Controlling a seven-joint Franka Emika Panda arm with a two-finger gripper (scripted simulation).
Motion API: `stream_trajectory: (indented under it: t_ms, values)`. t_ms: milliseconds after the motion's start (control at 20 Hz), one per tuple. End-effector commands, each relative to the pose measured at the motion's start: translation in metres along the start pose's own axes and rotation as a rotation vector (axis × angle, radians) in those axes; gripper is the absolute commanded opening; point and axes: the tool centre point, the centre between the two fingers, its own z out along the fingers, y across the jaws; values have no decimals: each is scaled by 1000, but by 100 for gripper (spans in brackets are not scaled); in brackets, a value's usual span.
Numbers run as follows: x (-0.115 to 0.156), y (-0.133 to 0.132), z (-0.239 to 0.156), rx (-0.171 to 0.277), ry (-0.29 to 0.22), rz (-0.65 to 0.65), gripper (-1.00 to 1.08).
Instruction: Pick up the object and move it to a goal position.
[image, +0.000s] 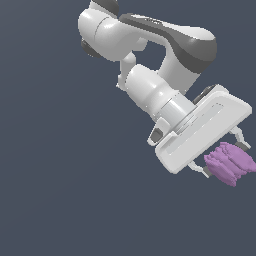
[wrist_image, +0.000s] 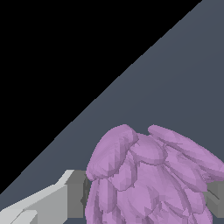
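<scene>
The object is a small purple lumpy cluster, held between the two fingers of my white gripper near the exterior view's right edge. The gripper is shut on it, one finger on each side. In the wrist view the object fills the space between a grey finger pad and the opposite pad. The white arm reaches down from above, tilted.
A plain dark grey surface lies all around. The wrist view shows this grey floor ending at a straight edge, with black beyond it.
</scene>
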Motion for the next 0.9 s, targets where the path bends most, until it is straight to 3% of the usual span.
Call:
stream_trajectory:
  t_ms: [0,850]
  values:
    - [9,-12,-4,31,36,2,-100]
    - [54,-92,-43,247,263,18,-100]
